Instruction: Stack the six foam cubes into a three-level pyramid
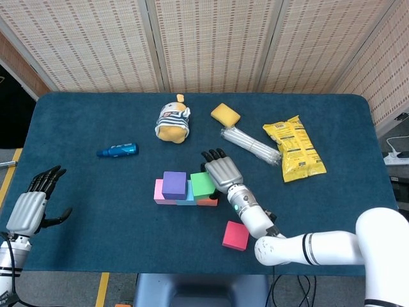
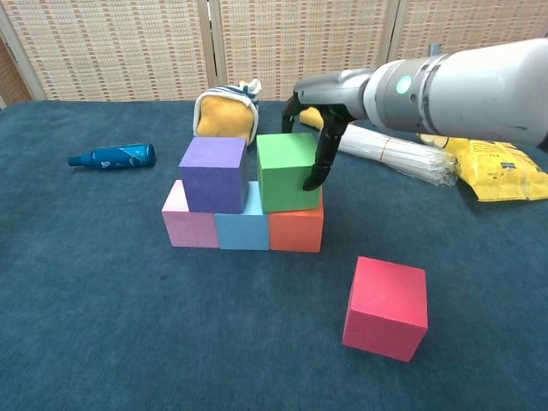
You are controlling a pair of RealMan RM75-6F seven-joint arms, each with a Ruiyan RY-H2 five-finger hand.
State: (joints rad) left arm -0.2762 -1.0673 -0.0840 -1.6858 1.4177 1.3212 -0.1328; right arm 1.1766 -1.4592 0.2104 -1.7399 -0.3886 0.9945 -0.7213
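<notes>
Three cubes form a row on the table: pink point(image 2: 188, 224), light blue point(image 2: 241, 229) and orange point(image 2: 296, 229). A purple cube point(image 2: 212, 174) and a green cube point(image 2: 287, 171) sit on top of them, side by side. My right hand point(image 2: 321, 128) hangs over the green cube's far right corner, fingers apart; one finger is at its front face, near the right edge, and the others curl behind it. In the head view this right hand point(image 1: 220, 171) covers the green cube's point(image 1: 202, 184) right edge. A red cube point(image 2: 386, 306) lies alone at the front right. My left hand point(image 1: 29, 208) stays open at the table's left edge.
A blue bottle point(image 1: 117, 150) lies at the left. A striped plush toy point(image 1: 172, 120), a yellow sponge point(image 1: 225, 114), a clear bundle of straws point(image 1: 250, 146) and a yellow snack bag point(image 1: 293, 148) lie behind and to the right of the stack.
</notes>
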